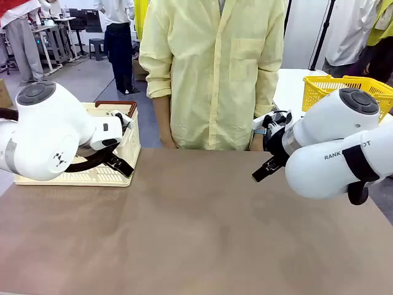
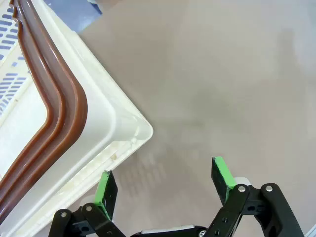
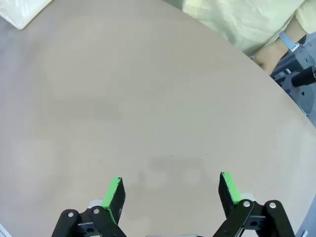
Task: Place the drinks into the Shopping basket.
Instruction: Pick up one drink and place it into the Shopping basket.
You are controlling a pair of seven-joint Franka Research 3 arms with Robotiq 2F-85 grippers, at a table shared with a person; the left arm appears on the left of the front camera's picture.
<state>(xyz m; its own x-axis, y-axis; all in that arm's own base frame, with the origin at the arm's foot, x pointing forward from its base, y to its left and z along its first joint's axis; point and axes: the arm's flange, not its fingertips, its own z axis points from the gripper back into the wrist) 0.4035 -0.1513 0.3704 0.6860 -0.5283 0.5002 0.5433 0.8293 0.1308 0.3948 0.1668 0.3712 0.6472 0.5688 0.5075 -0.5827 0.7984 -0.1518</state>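
The drinks are out of view. The cream-white Shopping basket (image 1: 126,142) with its dark red-brown rim stands at the table's far left, partly behind my left arm. My left gripper (image 1: 120,163) hangs open just beside the basket's near corner. In the left wrist view the gripper (image 2: 165,178) is over bare table, with the basket (image 2: 106,121) to its left and nothing between the green pads. My right gripper (image 1: 260,174) stands open above the table's right side. The right wrist view also has that gripper (image 3: 170,190) empty.
A person in a pale yellow coat (image 1: 215,74) stands at the far edge, one hand (image 3: 268,55) by the table's rim. A bright yellow mesh basket (image 1: 322,89) sits on a white table at the back right. The brown tabletop (image 1: 196,227) lies bare in the middle.
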